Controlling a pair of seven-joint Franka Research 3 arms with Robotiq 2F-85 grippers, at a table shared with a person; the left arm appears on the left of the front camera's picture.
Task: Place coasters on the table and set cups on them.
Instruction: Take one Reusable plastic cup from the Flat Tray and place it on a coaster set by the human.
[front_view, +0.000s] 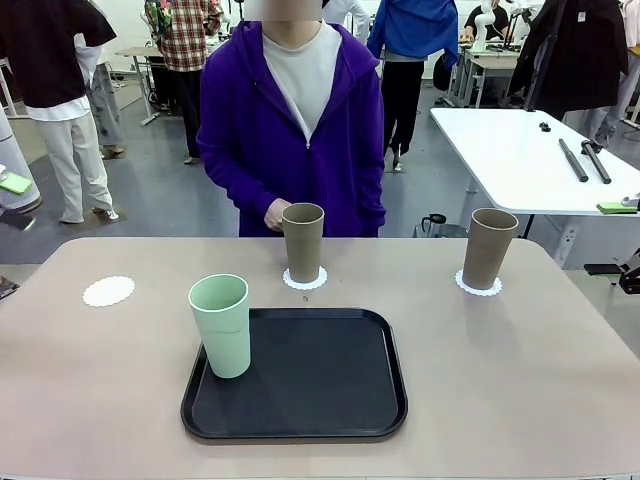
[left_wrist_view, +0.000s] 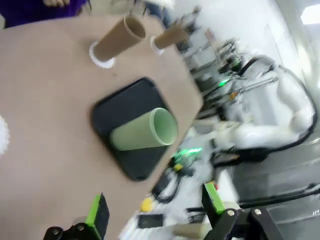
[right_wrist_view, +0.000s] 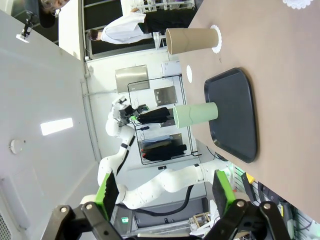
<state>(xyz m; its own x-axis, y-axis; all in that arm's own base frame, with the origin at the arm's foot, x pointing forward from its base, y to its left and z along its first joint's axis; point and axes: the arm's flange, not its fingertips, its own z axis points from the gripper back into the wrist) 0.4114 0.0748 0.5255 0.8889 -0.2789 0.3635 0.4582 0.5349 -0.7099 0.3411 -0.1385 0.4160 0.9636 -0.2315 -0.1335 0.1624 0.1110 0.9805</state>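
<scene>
Tray mid table, tray cup on its L side. Behind: ctr cup & R cup, each on a coaster. Spare coaster far L.

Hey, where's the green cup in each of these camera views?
Front view: the green cup stands upright on the left side of the black tray.
Left wrist view: the green cup is at centre, appearing sideways, on the black tray.
Right wrist view: the green cup is at centre, pointing left from the black tray.
Shared landmark: the black tray under it.
</scene>
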